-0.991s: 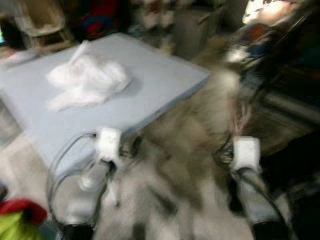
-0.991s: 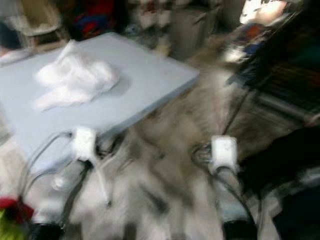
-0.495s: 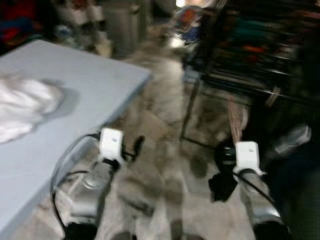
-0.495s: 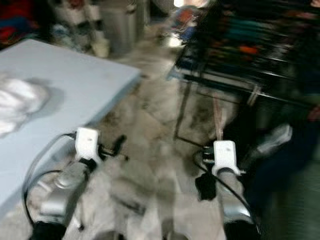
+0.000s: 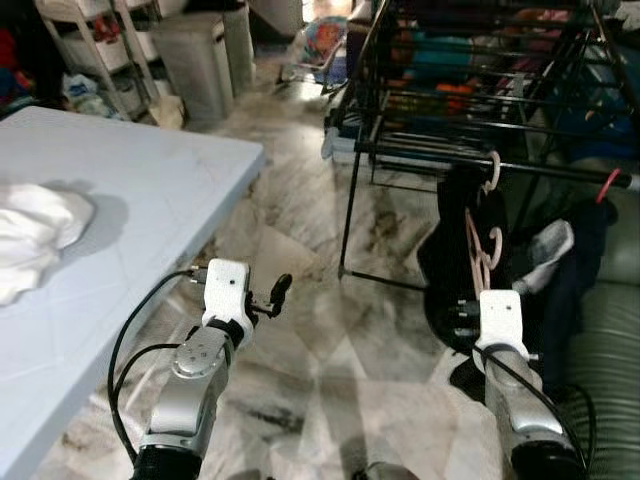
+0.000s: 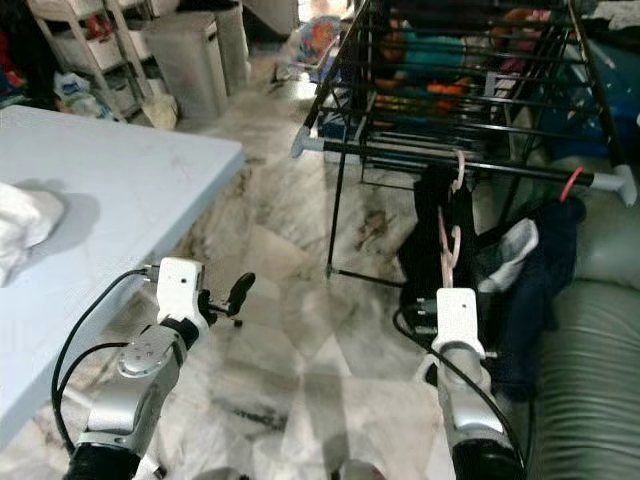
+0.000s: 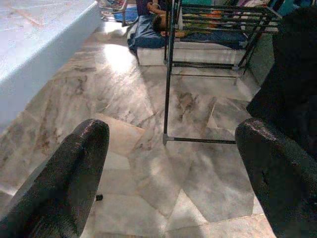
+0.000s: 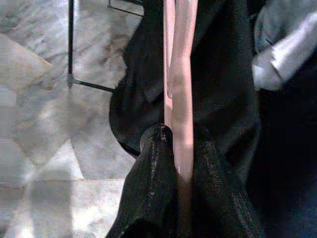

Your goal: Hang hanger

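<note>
A pink hanger (image 5: 478, 243) stands upright in front of a black garment (image 5: 447, 235) on the drying rack. Its hook (image 5: 492, 166) is below the rack's front rail (image 5: 420, 152), clear of it. My right gripper (image 8: 179, 158) is shut on the hanger's lower part, and its wrist (image 5: 499, 320) sits just below. My left gripper (image 7: 173, 130) is open and holds nothing. It hovers high over the marble floor beside the table corner, with one finger (image 5: 281, 289) pointing toward the rack.
A light blue table (image 5: 130, 190) with a white cloth (image 5: 30, 232) lies on the left. The black drying rack (image 5: 470, 80) holds clothes, a red hanger hook (image 5: 607, 184) and a grey garment (image 5: 545, 256). A green sofa (image 5: 605, 350) is at right, a grey bin (image 5: 200, 60) at the back.
The camera has swung right: the table slid to the left of the picture and the drying rack came into view. The blur has gone. Both arms keep their places in the picture.
</note>
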You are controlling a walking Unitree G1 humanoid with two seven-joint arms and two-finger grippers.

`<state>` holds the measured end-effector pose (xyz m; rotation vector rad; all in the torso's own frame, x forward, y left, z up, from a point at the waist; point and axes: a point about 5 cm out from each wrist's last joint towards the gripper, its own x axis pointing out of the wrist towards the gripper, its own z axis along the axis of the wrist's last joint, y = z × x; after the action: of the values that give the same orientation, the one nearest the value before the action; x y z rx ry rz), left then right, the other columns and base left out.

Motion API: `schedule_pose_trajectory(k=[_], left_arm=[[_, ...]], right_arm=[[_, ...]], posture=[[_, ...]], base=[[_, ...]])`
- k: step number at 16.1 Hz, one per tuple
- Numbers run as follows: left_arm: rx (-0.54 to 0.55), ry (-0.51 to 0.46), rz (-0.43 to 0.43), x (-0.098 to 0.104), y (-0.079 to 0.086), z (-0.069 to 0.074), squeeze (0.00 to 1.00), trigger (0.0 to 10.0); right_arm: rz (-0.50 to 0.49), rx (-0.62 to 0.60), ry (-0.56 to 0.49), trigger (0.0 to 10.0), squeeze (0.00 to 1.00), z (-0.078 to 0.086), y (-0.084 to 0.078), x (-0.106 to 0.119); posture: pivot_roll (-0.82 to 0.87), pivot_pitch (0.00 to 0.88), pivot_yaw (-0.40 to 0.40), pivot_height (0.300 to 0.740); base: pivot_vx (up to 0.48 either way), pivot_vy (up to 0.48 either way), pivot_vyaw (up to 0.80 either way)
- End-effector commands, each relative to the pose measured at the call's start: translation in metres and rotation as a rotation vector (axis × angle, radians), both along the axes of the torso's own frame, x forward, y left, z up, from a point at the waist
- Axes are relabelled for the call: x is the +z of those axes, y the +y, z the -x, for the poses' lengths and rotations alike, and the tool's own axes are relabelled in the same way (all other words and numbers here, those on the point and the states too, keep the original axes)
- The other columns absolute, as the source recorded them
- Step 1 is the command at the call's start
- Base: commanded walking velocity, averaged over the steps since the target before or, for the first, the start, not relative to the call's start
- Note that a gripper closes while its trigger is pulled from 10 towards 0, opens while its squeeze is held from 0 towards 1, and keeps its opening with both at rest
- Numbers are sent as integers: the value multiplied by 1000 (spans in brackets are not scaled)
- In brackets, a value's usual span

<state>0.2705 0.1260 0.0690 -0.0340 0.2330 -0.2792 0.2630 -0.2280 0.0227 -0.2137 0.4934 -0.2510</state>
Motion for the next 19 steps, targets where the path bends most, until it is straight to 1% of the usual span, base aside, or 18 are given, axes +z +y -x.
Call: schedule_pose_trajectory(k=[1, 2, 6, 10, 12, 13, 15, 18, 19], left_arm=[[-7, -8, -7, 3, 1, -2, 0, 10000], [-6, -8, -4, 3, 1, -2, 0, 10000], [-25, -12, -9, 3, -1, -3, 0, 10000], [-31, -20, -14, 4, -3, -3, 0, 10000], [-29, -22, -14, 6, -3, -4, 0, 10000], [-31, -35, -18, 7, -3, -4, 0, 10000], [-68, -83, -9, 13, -5, -3, 0, 10000], [-60, -103, 7, 18, -1, -5, 0, 10000], [-61, -110, 7, 18, -1, -6, 0, 10000]], right_arm=[[-17, 1, -24, 10000, 0, -5, 1, 5], [-19, 2, -22, 10000, 0, -6, 2, 5], [-27, -9, -10, 10000, 0, -5, 2, 4], [-26, -12, -8, 10000, 0, -5, 1, 4], [-27, -13, -8, 10000, 0, -5, 2, 4], [-25, -12, -6, 10000, 0, -6, 2, 4], [-30, -14, -8, 10000, 0, -6, 4, 4], [-53, 1, -6, 10000, 0, -7, 8, 3], [-64, 14, 0, 10000, 0, -7, 10, 2]], posture=[[-57, 0, 42, 740], [-56, 0, 43, 740], [-59, 0, 44, 740], [-60, 0, 44, 740], [-59, 0, 45, 740], [-58, 0, 44, 740], [-57, 0, 44, 740], [-56, 0, 45, 740], [-57, 0, 46, 740]], base=[[0, 0, 0], [0, 244, 0], [0, 480, 0], [0, 480, -742], [0, 403, 0], [0, 0, 0], [0, 0, 0], [0, 0, 0], [281, 0, 0]])
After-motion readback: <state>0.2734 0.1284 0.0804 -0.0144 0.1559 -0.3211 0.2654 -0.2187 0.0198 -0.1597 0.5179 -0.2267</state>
